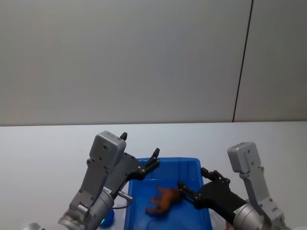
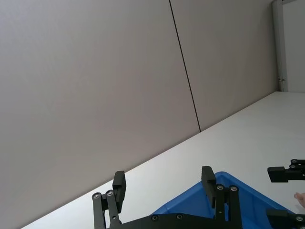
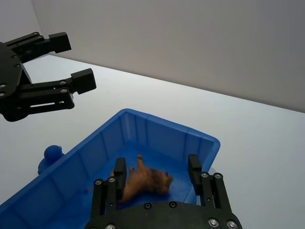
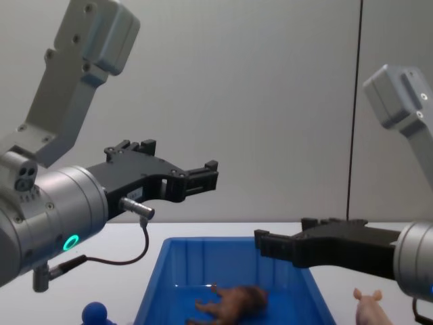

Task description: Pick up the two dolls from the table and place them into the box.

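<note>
White table (image 3: 248, 133), brown doll (image 3: 143, 180) in box (image 3: 167, 125), below right claw (image 3: 157, 163).

Box (image 3: 162, 138) glossy blue plastic, ribbed walls; brown doll (image 3: 145, 180) smooth-bodied; table (image 3: 248, 133) smooth matt white

Box (image 1: 188, 161) mouth open above; brown doll (image 1: 163, 200) occupies floor centre.

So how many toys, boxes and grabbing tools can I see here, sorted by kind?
Toys: 3 (brown animal inside the blue bin; blue doll left of it; pink pig-like figure right of it)
Bins: 1
Tools: 2 (left tool, right tool, both open)
Total: 6
</note>
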Available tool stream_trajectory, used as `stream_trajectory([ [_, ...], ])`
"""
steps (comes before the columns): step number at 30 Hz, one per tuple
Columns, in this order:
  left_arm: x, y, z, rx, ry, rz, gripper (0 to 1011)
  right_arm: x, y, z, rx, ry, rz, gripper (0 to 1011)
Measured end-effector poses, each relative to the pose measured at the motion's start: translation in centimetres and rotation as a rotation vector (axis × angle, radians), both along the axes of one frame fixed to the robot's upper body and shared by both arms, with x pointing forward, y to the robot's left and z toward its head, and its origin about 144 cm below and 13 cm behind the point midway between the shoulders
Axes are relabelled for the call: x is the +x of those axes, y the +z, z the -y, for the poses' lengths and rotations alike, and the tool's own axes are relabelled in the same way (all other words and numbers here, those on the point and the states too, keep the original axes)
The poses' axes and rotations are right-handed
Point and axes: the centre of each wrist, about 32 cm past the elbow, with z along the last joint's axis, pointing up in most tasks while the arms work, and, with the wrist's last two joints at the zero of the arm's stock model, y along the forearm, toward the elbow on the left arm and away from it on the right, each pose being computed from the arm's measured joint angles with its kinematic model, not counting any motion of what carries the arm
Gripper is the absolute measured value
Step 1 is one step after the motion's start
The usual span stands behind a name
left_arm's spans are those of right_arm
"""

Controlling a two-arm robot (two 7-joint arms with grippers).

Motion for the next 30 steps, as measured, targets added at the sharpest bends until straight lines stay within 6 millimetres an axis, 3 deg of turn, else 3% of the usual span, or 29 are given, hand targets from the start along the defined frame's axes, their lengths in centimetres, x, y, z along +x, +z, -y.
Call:
stream_trajectory([
  [2, 0.0, 0.0, 0.0, 0.0, 0.0, 0.0, 1001, 0.0, 0.0, 0.0, -0.001, -0.005, 0.0, 834],
  [9, 0.0, 0.0, 0.0, 0.0, 0.0, 0.0, 1001, -0.3, 0.0, 0.5, -0.004, -0.041, 0.006, 996],
  [30, 0.0, 0.0, 0.0, 0.0, 0.0, 0.0, 1001, -3.4, -0.4, 2.1, -0.038, -0.215, -0.007, 1001],
])
